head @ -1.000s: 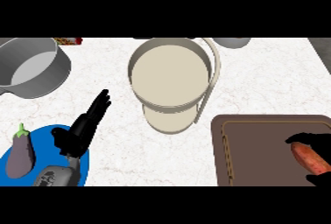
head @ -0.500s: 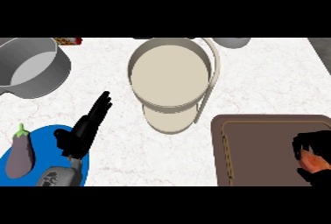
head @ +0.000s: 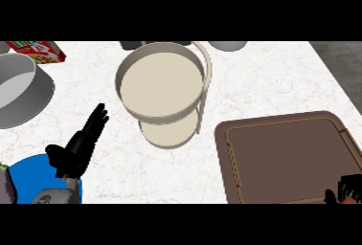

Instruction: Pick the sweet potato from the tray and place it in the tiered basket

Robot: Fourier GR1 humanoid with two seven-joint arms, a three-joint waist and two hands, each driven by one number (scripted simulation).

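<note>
Nearest, at the lower right corner, the right hand (head: 345, 191) is curled around the sweet potato (head: 348, 200), only an orange sliver showing, over the near right corner of the brown tray (head: 283, 160). At lower left the left hand (head: 78, 148) rests open, fingers straight, by a blue plate (head: 32, 179). Farther back stands the tiered basket (head: 163, 86), with a grey pot (head: 21, 91) at the left.

Marble-look counter, mostly matt things

The counter (head: 283, 81) looks like smooth white veined stone; the brown tray (head: 283, 158) matt plastic, the tiered basket (head: 161, 86) matt beige, the pot (head: 28, 95) dull grey metal.
</note>
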